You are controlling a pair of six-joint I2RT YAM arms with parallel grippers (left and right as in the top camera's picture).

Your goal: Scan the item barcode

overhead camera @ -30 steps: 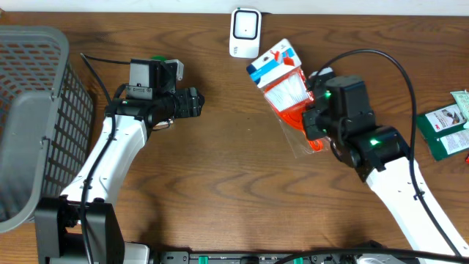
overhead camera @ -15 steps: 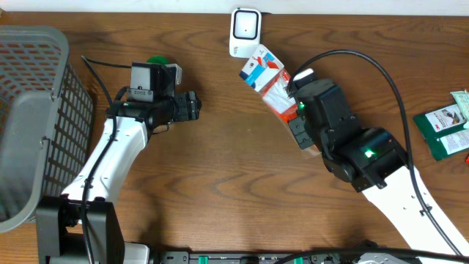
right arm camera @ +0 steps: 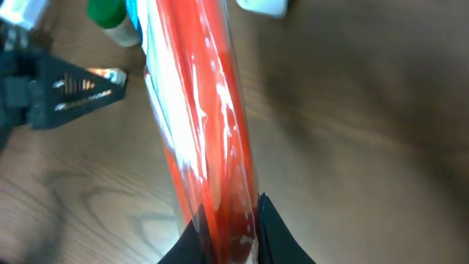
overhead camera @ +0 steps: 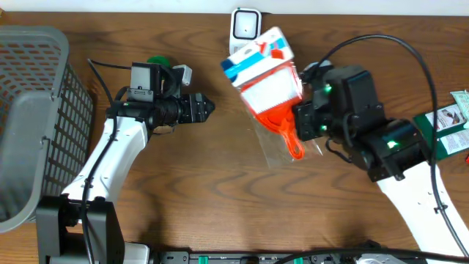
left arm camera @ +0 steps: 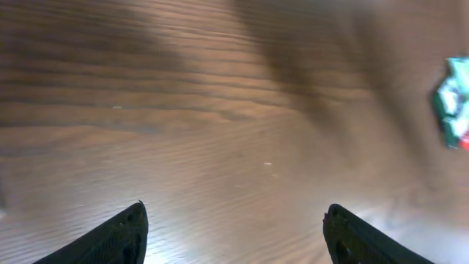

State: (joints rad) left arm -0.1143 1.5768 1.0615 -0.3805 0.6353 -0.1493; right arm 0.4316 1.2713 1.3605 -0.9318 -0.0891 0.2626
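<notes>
The right gripper [overhead camera: 302, 121] squeezes the red pack [overhead camera: 265, 84], which sticks out from it, far end beside the white scanner [overhead camera: 244, 22]

The dark brown wooden worktop [overhead camera: 220, 183] carries a grey mesh basket [overhead camera: 29, 110] at its left edge. A small white scanner [overhead camera: 245, 29] stands at the middle of the far edge. A green packet [overhead camera: 443, 132] lies at the right edge, with a paler one [overhead camera: 462, 99] just beyond it. A small green-topped object [overhead camera: 157, 61] sits near the far edge, left of the scanner.
</notes>
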